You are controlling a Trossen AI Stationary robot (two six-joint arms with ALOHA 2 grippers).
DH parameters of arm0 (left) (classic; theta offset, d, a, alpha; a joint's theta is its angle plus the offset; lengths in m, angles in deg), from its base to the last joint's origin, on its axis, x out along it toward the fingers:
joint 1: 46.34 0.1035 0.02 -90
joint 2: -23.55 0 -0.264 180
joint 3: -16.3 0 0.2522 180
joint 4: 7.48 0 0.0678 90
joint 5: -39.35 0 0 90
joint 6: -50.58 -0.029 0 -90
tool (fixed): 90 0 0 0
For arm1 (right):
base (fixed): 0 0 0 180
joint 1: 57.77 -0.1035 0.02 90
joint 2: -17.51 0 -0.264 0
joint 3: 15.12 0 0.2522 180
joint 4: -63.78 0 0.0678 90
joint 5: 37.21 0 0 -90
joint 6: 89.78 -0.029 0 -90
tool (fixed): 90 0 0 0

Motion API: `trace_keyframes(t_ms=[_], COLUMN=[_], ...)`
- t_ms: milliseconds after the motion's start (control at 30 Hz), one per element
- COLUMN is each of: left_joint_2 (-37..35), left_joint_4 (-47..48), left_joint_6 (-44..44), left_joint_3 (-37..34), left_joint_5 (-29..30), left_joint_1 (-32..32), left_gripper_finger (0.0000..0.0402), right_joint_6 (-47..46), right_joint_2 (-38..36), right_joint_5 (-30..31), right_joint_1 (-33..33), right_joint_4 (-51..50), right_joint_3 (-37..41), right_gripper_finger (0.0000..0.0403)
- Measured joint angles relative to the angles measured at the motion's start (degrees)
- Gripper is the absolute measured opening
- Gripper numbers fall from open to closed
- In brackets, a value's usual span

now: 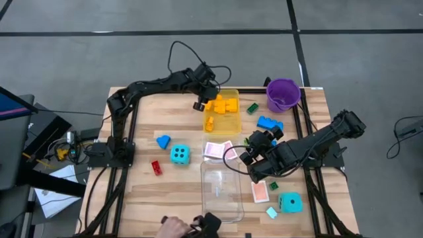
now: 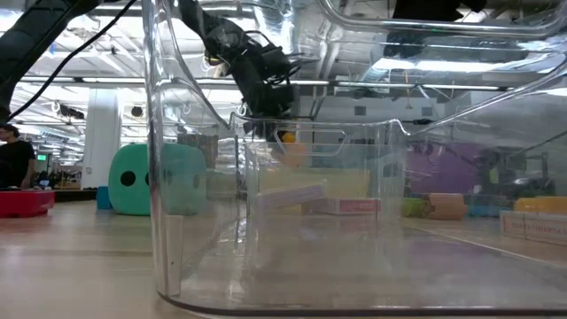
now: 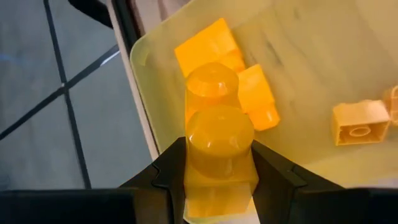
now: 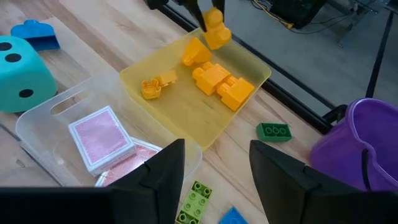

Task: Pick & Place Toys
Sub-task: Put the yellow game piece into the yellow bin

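Note:
My left gripper is over the far left part of the yellow-tinted tray and is shut on a yellow two-stud brick. It also shows in the right wrist view. Several yellow-orange bricks lie in the tray. My right gripper is open and empty, high over the table right of the small clear tray that holds pink-backed cards. Loose toys lie on the table: two cyan dice, blue bricks, a red brick and green bricks. My left gripper pinches the yellow brick by its two opposite sides between its two fingers, at the end away from the far stud. The fingers come from above, pointing down. The brick hangs lifted clear above the tray, over the bricks lying in it.
A purple bucket stands at the far right corner. A larger clear tray sits near the table's front edge and fills the low view. A pink card lies right of it. A person's hand shows at the near edge.

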Motion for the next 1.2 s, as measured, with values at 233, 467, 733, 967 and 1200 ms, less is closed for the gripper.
trace_keyframes(t_ms=[233, 467, 733, 967, 1200], left_joint_2=[0.00, 1.42, 1.42, 1.40, -2.04], left_joint_4=[-3.02, -1.23, -3.10, -3.49, 2.27], left_joint_6=[-1.43, -1.33, -1.15, -0.52, 3.41], left_joint_3=[-0.02, -0.15, -0.11, -0.11, -0.14], left_joint_5=[1.01, 0.39, -1.20, -2.10, -1.51], left_joint_1=[-0.73, -0.60, -0.32, -0.32, -1.37], left_gripper_finger=[0.0125, 0.0125, 0.0125, 0.0125, 0.0125], right_joint_6=[-0.02, 0.06, 0.90, 0.90, 3.03], right_joint_2=[0.00, 0.00, 0.00, 0.00, 0.00], right_joint_5=[0.00, 0.00, -0.02, -0.01, 4.03], right_joint_1=[-0.02, -0.05, -0.04, -0.04, -0.13], right_joint_4=[0.24, 0.43, 1.14, 1.11, 1.09], right_joint_3=[0.00, 0.02, 0.04, 0.04, 0.04], right_gripper_finger=[0.0173, 0.0173, 0.0173, 0.0173, 0.0173])
